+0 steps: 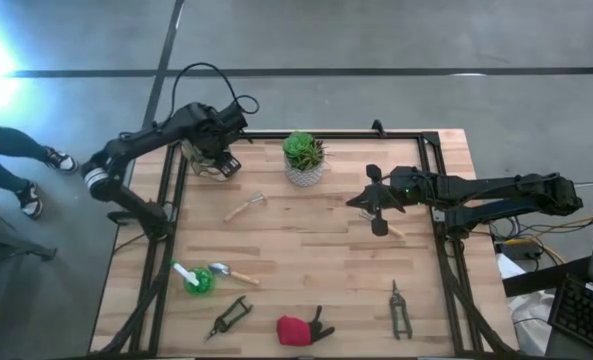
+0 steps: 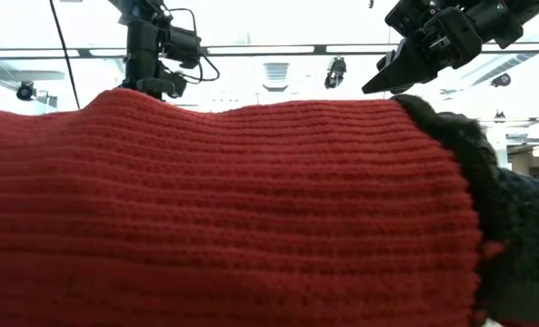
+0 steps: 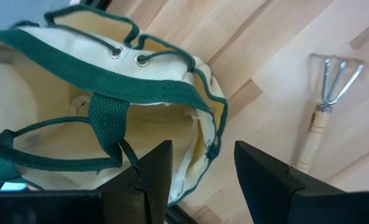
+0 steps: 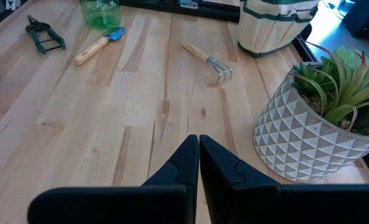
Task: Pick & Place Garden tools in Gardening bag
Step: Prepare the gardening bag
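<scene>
At the front edge of the pale wooden table (image 1: 306, 250) lies a red knitted item with a black end (image 1: 298, 329), so close to the low camera that it fills that view. Beside it rest two black pruners, one to its left (image 1: 230, 316) and one to its right (image 1: 400, 308). A little farther back on the left sit a green-and-white tool (image 1: 193, 278) and a silver trowel with a wooden handle (image 1: 232, 272), close together. Past the middle of the table lies a small metal rake fork with a wooden handle (image 1: 245, 207), on its own. On the right side, the right gripper (image 1: 368, 200) hangs over the table with its two dark fingers (image 4: 190, 163) pressed together and nothing between them. Near the back edge stands a green spiky plant in a white patterned pot (image 1: 304, 160). In the back left corner sits the small tan fabric bag with dark green trim and loop handles (image 3: 109, 112). The left gripper (image 3: 200, 171) hovers right over the bag's rim with its fingers spread apart, and they hold nothing.
</scene>
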